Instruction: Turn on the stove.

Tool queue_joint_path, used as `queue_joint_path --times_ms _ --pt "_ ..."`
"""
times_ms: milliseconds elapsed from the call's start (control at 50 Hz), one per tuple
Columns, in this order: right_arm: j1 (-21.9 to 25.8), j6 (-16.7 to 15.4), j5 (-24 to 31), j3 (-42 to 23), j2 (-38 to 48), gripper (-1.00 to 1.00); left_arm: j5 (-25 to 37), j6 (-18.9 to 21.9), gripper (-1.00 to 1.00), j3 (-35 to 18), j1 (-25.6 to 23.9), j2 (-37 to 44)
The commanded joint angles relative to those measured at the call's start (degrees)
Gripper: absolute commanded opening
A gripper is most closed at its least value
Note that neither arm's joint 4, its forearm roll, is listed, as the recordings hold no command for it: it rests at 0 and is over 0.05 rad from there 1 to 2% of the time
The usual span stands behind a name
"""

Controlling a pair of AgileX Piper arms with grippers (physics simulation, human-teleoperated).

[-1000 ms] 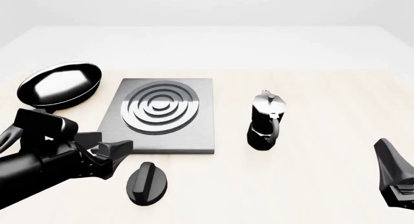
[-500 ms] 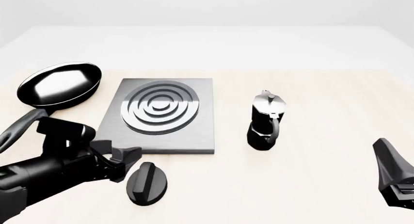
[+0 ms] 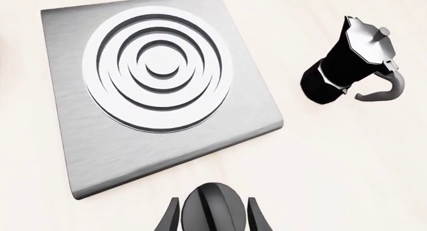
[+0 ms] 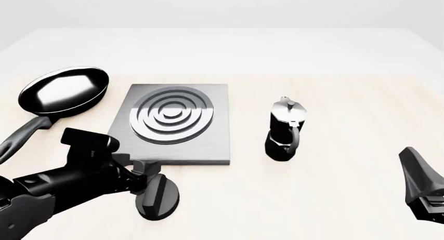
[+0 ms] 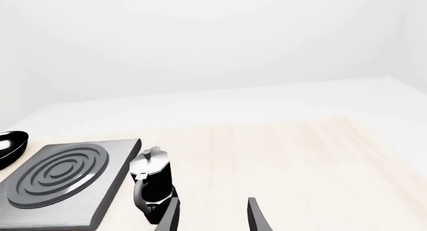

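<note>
The stove (image 4: pixel 173 123) is a flat grey metal slab with raised silver rings, left of centre in the front view; it also shows in the left wrist view (image 3: pixel 153 86). Its black round knob (image 4: pixel 158 197) with a ridge lies on the table just in front of the slab. My left gripper (image 4: pixel 149 173) is open at the knob's left far edge. In the left wrist view the knob (image 3: pixel 213 208) sits between the two fingertips (image 3: pixel 171 218), close on both sides. My right gripper (image 4: pixel 420 184) is open and empty at the right edge.
A black frying pan (image 4: pixel 66 90) lies left of the stove, its handle running toward my left arm. A black-and-silver moka pot (image 4: pixel 284 130) stands right of the stove; it also shows in the right wrist view (image 5: pixel 152 183).
My left gripper has moved right and forward, from beside the stove's near left corner to the knob, and its fingers now straddle the knob. The right arm has not moved.
</note>
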Motion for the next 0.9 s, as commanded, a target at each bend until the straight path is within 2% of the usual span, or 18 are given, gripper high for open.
queue_joint_path --times_ms 20,900 --pt "0.2 0.6 -0.2 0.0 0.2 1.0 -2.1 -0.8 1.0 -0.3 -0.6 3.3" --pt "0.5 1.2 -0.9 0.0 1.4 1.0 -9.7 -3.5 1.0 1.1 -0.5 13.9"
